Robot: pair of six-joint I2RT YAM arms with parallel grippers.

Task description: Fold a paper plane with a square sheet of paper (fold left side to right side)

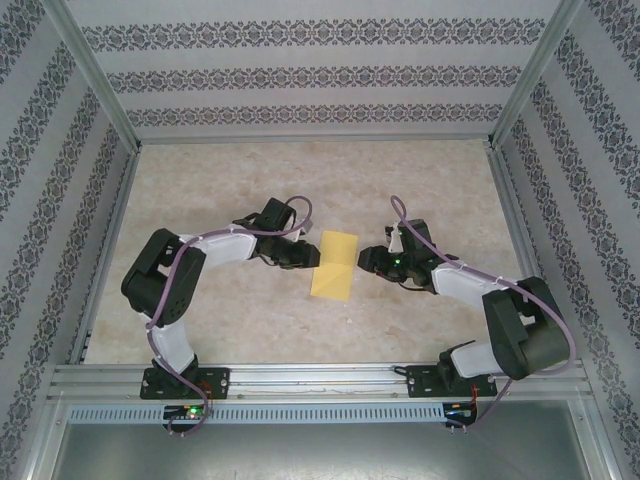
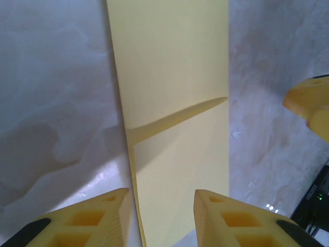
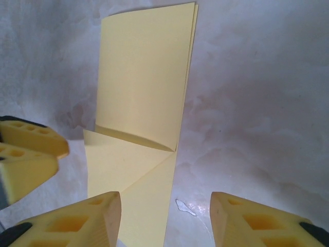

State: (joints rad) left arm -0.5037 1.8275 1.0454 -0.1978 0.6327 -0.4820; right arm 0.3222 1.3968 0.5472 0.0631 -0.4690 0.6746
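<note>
The square sheet of paper (image 1: pixel 334 265) lies on the table between the two arms, folded in half into a tall pale-yellow rectangle. A shallow raised crease runs across it (image 2: pixel 175 116). Its two layers show at the far edge (image 3: pixel 146 77), and a diagonal fold crosses the near part. My left gripper (image 1: pixel 306 254) is at the paper's left edge, open, its fingertips (image 2: pixel 105 213) standing apart over the sheet without pinching it. My right gripper (image 1: pixel 368 258) is at the paper's right edge, also open (image 3: pixel 165 208), with one fingertip over the paper and the other over bare table.
The marbled tabletop (image 1: pixel 250 190) is ringed by patterned walls and aluminium frame rails (image 1: pixel 320 378). A small white fleck (image 3: pixel 185 207) lies on the table between the right fingers. Each wrist view catches the other gripper's yellow finger (image 2: pixel 311 105) at the side.
</note>
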